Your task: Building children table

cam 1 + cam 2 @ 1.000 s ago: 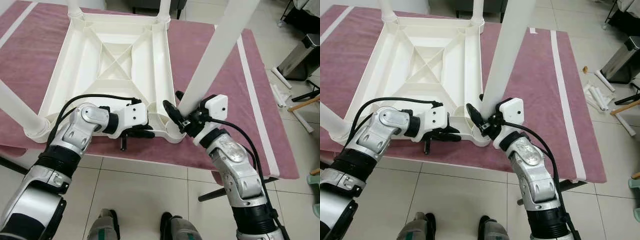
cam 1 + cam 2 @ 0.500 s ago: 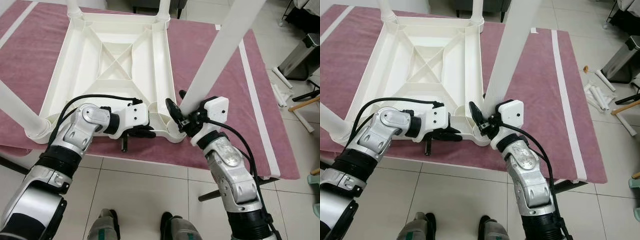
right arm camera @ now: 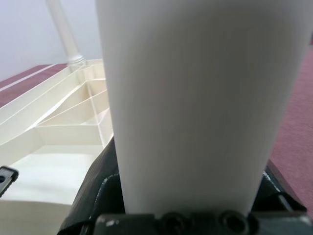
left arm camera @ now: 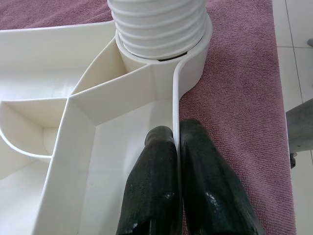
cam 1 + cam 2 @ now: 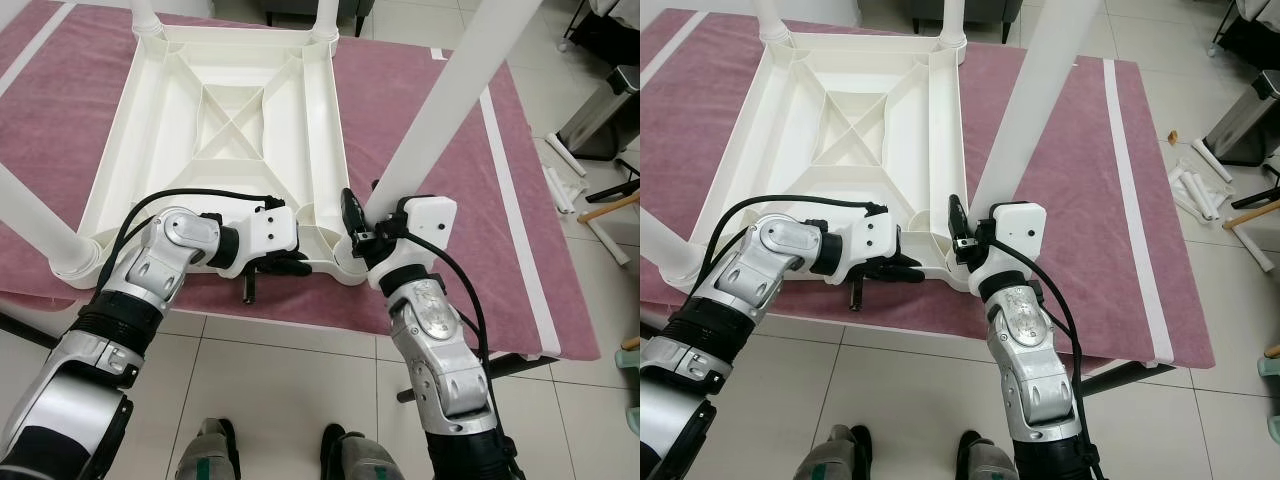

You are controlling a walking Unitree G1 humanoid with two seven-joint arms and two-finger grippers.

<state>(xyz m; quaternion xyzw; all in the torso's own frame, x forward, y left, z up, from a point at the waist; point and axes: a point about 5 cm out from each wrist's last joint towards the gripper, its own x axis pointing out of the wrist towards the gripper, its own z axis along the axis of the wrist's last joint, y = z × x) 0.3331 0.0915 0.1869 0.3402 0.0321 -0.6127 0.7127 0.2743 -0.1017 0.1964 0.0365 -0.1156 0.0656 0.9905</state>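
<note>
A white plastic children's table [image 5: 240, 120] lies upside down on a maroon mat [image 5: 440, 250]. Legs stand up from both far corners and from the near left corner [image 5: 30, 215]. My right gripper [image 5: 362, 222] is shut on the fourth white leg [image 5: 440, 110], which leans to the right. The leg's ribbed end [image 4: 159, 24] sits in the near right corner socket [image 5: 350, 268]. That leg [image 3: 195, 98] is close in front of the right wrist camera. My left gripper [image 4: 176, 132] is shut on the table's near rim [image 4: 176, 98], one finger on each side, just left of the socket.
The mat's front edge runs just below both grippers, with tiled floor and my feet [image 5: 210, 455] beneath. On the floor to the right are a grey bin [image 5: 605, 110], white tubes [image 5: 560, 185] and wooden sticks [image 5: 610, 205].
My right wrist has turned around the leg's lower end and its forearm has swung to the left. The leg stays at the corner socket. My left gripper has not moved.
</note>
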